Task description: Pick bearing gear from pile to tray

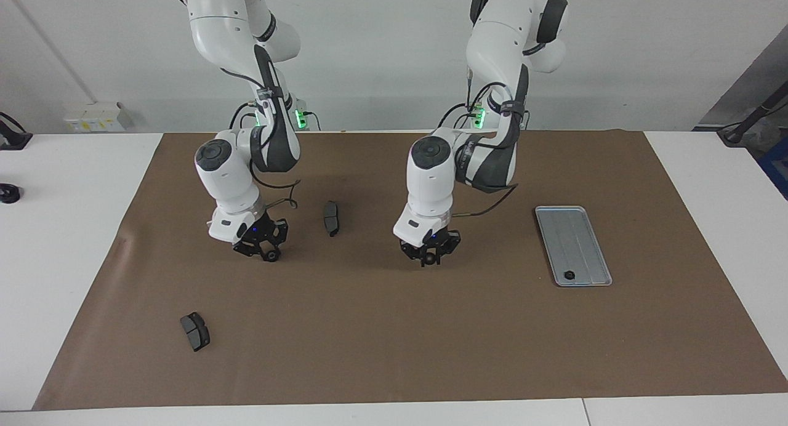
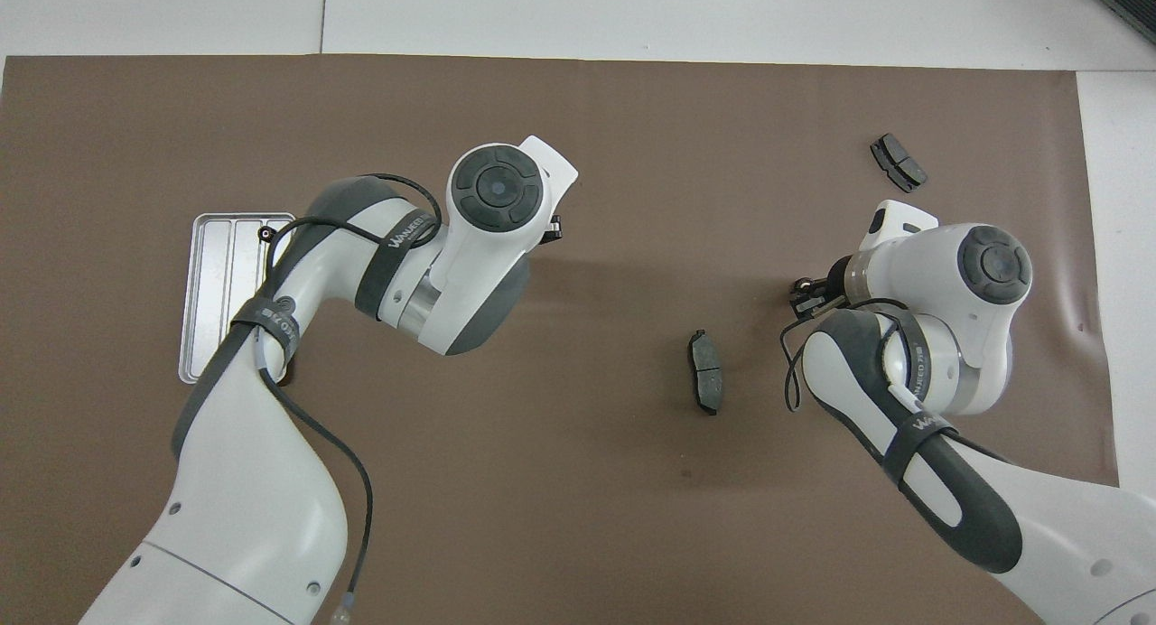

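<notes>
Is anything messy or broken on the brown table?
Nothing looks broken or spilled. Two brake pads lie loose on the mat, well apart. One small black gear sits in the tray at its end farther from the robots.

tray (image 1: 571,241): brushed silver metal, faint sheen | table cover (image 1: 394,340): matt brown paper | brake pads (image 1: 195,331): dull dark grey | arm shells (image 1: 231,186): glossy white plastic
</notes>
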You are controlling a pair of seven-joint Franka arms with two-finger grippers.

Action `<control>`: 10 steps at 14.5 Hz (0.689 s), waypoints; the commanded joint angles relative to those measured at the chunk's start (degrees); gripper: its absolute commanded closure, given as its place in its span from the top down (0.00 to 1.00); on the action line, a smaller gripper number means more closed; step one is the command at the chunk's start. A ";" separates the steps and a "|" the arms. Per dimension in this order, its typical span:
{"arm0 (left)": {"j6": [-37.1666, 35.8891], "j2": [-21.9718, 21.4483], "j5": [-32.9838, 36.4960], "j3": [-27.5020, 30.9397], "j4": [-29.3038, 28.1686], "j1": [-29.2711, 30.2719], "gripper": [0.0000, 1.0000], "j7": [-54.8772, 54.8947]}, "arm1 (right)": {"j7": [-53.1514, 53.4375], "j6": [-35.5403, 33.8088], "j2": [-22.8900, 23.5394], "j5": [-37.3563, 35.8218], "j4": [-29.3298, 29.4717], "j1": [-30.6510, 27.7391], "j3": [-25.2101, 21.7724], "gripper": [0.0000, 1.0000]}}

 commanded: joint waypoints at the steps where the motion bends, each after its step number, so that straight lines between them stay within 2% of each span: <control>1: 5.42 -10.51 1.25 0.67 -13.35 4.36 0.00 4.95 | 4.25 -5.44 -1.02 0.52 3.11 0.13 0.51 0.00; 3: 8.07 -14.56 1.25 0.67 -18.46 7.97 0.00 9.00 | 12.76 -9.57 -0.93 0.43 7.85 0.83 0.94 0.00; 6: 10.79 -15.98 1.25 0.58 -21.90 13.24 0.00 15.24 | 26.21 -14.32 0.12 0.43 15.15 4.42 1.03 0.00; 10: 26.51 -18.53 0.99 0.40 -34.45 21.77 0.00 23.95 | 42.56 -14.34 4.50 1.40 24.12 10.22 1.12 0.00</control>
